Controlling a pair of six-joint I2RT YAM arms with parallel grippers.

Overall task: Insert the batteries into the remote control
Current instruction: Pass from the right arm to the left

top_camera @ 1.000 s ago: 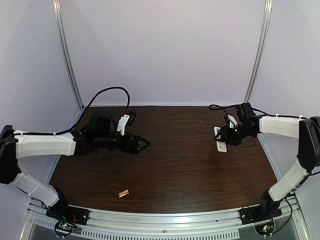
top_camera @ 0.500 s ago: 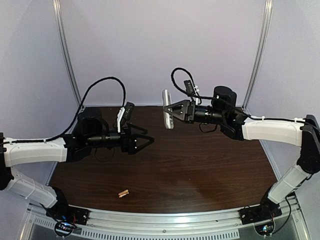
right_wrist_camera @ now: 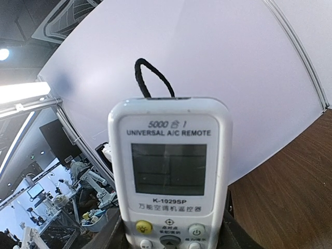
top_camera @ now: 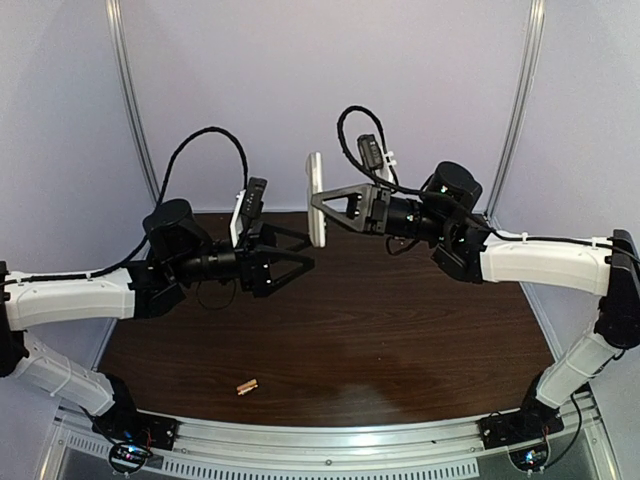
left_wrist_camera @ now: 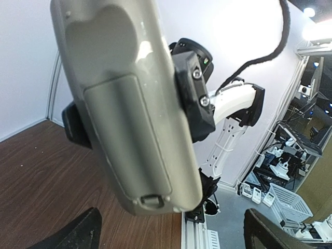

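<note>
My right gripper point(top_camera: 325, 212) is shut on the remote control point(top_camera: 315, 175) and holds it upright in the air above the table's back middle. In the right wrist view the remote control point(right_wrist_camera: 170, 168) shows its white face, with screen and buttons, between my fingers point(right_wrist_camera: 111, 234). The left wrist view shows the beige back of the remote control point(left_wrist_camera: 124, 114), with the battery cover point(left_wrist_camera: 129, 140) closed. My left gripper point(top_camera: 300, 258) is wide open just left of the remote and a little lower, not touching it. The copper batteries point(top_camera: 246, 386) lie on the table near the front edge.
The dark wooden table point(top_camera: 400, 340) has white walls behind and at both sides. A metal rail point(top_camera: 330, 445) runs along the front edge. Black cables loop above both wrists.
My right arm has lifted the remote from the right side of the table and carried it up to the middle. My left arm has risen and turned its open jaws toward it.
</note>
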